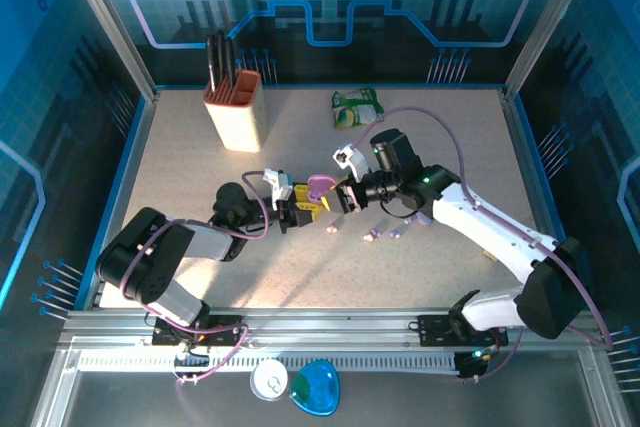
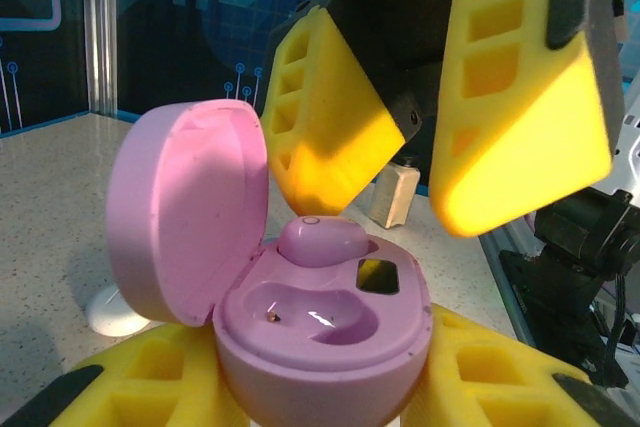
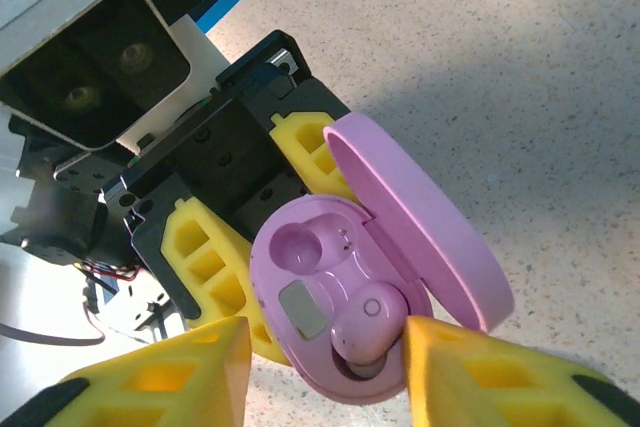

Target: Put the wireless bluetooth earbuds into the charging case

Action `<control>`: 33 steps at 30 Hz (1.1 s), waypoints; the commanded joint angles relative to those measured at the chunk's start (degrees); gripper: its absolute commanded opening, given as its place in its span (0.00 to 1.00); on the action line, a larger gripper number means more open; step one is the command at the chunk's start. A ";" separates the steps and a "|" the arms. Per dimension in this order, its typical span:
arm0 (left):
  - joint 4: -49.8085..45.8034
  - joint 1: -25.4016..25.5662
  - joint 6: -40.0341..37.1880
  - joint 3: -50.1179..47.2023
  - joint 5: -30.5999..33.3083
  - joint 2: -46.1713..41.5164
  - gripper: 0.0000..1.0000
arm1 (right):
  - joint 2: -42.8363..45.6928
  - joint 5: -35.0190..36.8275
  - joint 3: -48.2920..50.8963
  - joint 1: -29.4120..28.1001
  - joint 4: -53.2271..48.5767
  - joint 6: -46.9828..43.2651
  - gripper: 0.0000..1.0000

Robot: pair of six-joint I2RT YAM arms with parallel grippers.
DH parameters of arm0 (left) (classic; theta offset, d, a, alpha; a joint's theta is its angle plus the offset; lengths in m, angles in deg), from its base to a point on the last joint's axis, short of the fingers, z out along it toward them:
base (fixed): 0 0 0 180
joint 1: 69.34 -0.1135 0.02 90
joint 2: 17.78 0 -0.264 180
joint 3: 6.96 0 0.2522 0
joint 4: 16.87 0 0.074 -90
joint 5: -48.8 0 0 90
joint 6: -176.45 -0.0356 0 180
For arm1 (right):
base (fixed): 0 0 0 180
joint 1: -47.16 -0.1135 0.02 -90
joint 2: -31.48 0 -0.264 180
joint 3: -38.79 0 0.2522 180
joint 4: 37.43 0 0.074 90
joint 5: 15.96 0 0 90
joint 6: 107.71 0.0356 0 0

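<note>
Near table centre, the left gripper [image 1: 297, 210] clamps the open lilac pebble-shaped plastic charging case [image 2: 330, 362], and the stubby lilac plastic earbud [image 2: 320, 239] sits, perhaps not fully seated, in the socket at three o'clock of the empty one, between the right gripper's [image 3: 325, 332] parted yellow fingers, so lifting away skewed could snag it and tip it out.

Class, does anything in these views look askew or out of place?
The lilac plastic earbud stands proud of its socket in the open lilac pebble-shaped case, seemingly not fully seated; the neighbouring socket is empty.

Edge at 6 o'clock cuts off case [image 2: 330, 347] base and right fingers [image 3: 150, 377]; loose earbuds [image 1: 372, 237] too small for detail.
</note>
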 commanded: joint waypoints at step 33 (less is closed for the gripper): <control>-2.92 -2.26 -3.95 -0.79 0.95 -5.95 0.27 | -7.85 41.85 7.75 -1.00 -19.46 19.61 0.47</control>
